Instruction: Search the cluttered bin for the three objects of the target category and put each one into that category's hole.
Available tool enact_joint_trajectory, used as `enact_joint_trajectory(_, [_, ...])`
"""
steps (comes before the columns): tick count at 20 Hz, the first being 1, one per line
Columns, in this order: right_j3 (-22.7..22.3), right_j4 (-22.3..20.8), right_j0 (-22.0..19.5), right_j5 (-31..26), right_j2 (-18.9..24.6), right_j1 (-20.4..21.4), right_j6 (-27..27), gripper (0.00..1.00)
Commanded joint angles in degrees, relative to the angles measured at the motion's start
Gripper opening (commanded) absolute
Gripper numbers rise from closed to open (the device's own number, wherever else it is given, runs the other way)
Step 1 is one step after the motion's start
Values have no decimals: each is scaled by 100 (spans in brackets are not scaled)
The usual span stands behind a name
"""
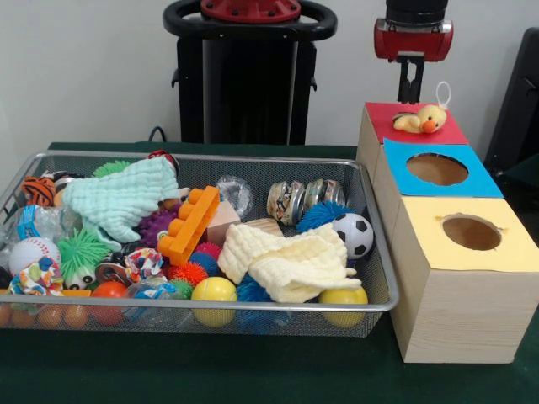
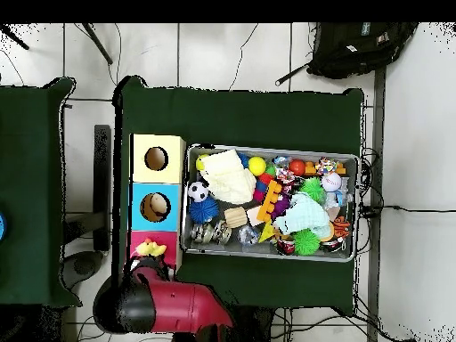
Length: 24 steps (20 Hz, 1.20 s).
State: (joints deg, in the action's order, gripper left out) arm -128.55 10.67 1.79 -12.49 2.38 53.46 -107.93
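A pale-yellow toy duck (image 1: pixel 421 120) with an orange beak lies on the red top (image 1: pixel 446 133) of the wooden hole box, at the box's far end. It also shows in the overhead view (image 2: pixel 150 248). My gripper (image 1: pixel 411 91) hangs just above and behind the duck, empty, with a narrow gap between its fingers. The wire mesh bin (image 1: pixel 253 157) stands left of the box and is full of toys. I see no other pale-yellow figure in it; cloths cover part of the clutter.
The box has a blue top with a round hole (image 1: pixel 436 169) and a yellow top with a hole (image 1: pixel 472 232). In the bin lie a soccer ball (image 1: pixel 354 234), a pale-yellow cloth (image 1: pixel 290 261), a mint cloth (image 1: pixel 122 198), an orange brick (image 1: pixel 189 223) and yellow balls (image 1: pixel 214 290).
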Motion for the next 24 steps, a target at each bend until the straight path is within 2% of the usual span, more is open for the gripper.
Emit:
enact_joint_trajectory(1, [-334,27,-158,-647,460,344,-631,0])
enact_joint_trajectory(7, [-417,90,-132,-942,430,668,-620,0])
enact_joint_trajectory(10, [-325,88,-86,-1036,376,694,-639,0])
enact_joint_trajectory(15, [7,7,-40,-878,298,453,-658,0])
enact_joint_trajectory(18, [7,17,-174,-630,459,271,-577,0])
enact_joint_trajectory(24, [128,-68,-155,-330,399,94,-602,0])
